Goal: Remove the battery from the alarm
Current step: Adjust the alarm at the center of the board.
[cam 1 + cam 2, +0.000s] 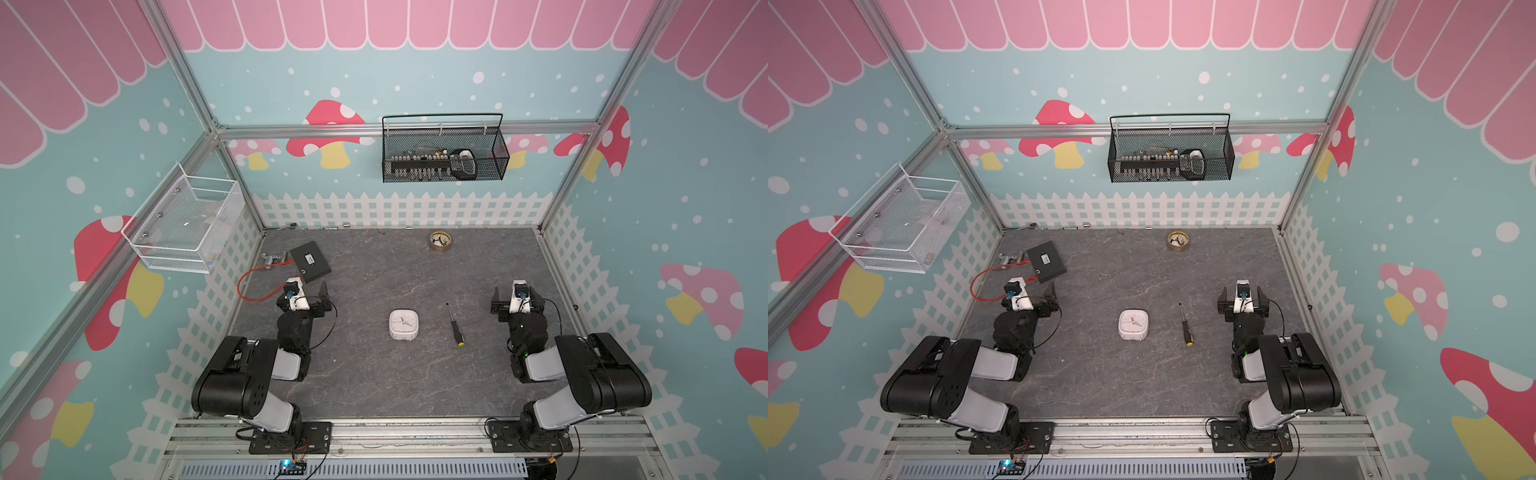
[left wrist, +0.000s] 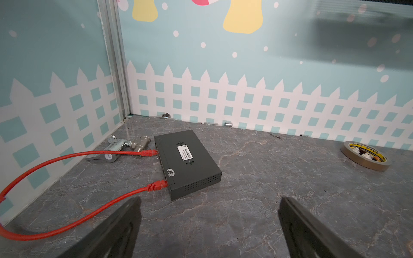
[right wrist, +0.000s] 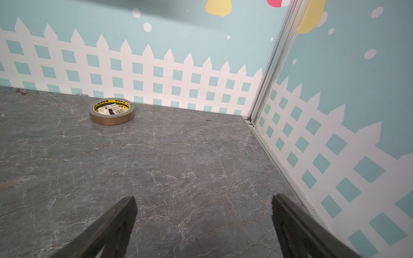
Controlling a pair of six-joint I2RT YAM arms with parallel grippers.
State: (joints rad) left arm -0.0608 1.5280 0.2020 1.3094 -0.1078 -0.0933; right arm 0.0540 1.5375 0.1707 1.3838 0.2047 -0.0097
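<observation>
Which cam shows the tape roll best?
Right wrist: the tape roll is whole and near, with its yellow inner label visible. Left wrist has it farther off, near the frame edge; both top views show it tiny, without detail.
</observation>
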